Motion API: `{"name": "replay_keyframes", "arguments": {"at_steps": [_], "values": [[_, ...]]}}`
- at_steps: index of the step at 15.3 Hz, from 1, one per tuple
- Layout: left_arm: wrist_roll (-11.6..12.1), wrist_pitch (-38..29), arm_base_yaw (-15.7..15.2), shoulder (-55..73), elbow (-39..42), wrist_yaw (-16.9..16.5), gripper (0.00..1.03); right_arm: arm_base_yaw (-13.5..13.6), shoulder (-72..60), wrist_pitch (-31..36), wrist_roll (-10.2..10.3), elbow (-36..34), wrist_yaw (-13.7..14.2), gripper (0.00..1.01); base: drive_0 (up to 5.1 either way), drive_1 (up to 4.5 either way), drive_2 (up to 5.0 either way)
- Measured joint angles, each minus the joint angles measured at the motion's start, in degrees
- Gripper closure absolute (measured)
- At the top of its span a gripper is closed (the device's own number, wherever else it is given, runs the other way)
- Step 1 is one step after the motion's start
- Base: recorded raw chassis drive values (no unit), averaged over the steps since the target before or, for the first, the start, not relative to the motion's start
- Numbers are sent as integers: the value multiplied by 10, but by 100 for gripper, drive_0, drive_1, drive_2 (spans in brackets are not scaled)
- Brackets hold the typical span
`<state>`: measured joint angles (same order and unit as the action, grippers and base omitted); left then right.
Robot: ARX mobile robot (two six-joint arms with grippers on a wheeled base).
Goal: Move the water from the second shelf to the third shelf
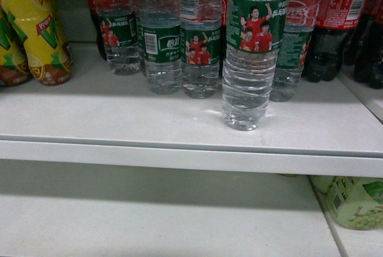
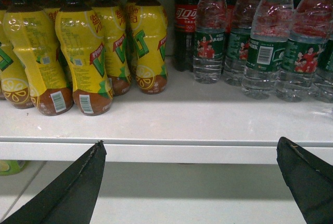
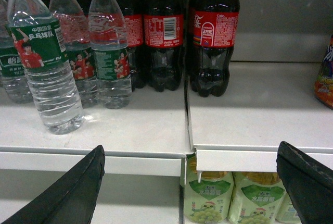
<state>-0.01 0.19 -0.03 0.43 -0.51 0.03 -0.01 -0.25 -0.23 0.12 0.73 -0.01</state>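
Observation:
The water (image 1: pixel 250 54) is a clear ribbed bottle with a dark green label showing people in red shirts. It stands upright near the front of a white shelf (image 1: pixel 179 154), ahead of a row of like water bottles (image 1: pixel 160 36). In the right wrist view this water (image 3: pixel 48 67) is at the far left. My right gripper (image 3: pixel 191 151) is open and empty, level with the shelf's front edge and to the right of the bottle. My left gripper (image 2: pixel 190 148) is open and empty too, below the shelf edge, with water bottles (image 2: pixel 263 52) at upper right. Neither gripper shows in the head view.
Yellow drink bottles (image 2: pixel 78 52) fill the shelf's left side and dark cola bottles (image 3: pixel 213 41) its right. A joint between shelf boards (image 3: pixel 186 109) runs front to back. On the lower shelf (image 1: pixel 149 221) stand green grape-drink bottles (image 3: pixel 208 198) at the right.

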Motion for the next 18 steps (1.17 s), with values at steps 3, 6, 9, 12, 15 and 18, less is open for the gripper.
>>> {"name": "replay_keyframes", "arguments": {"at_steps": [3,6,9,12,15,18], "values": [[0,0,0,0,0,0,5,0,0,0,0,0,0,3,0,0,0],[0,0,0,0,0,0,5,0,0,0,0,0,0,3,0,0,0],[0,0,0,0,0,0,5,-30,-72,-91,99,37,-80,3,0,0,0],[0,0,0,0,0,0,5,-57,-183,37,136,103,-118,3,0,0,0],[0,0,0,0,0,0,5,-21,-366,187,133,174,-115,3,0,0,0],[0,0,0,0,0,0,5,53,-534,307,110,224,-69,3,0,0,0]]}}
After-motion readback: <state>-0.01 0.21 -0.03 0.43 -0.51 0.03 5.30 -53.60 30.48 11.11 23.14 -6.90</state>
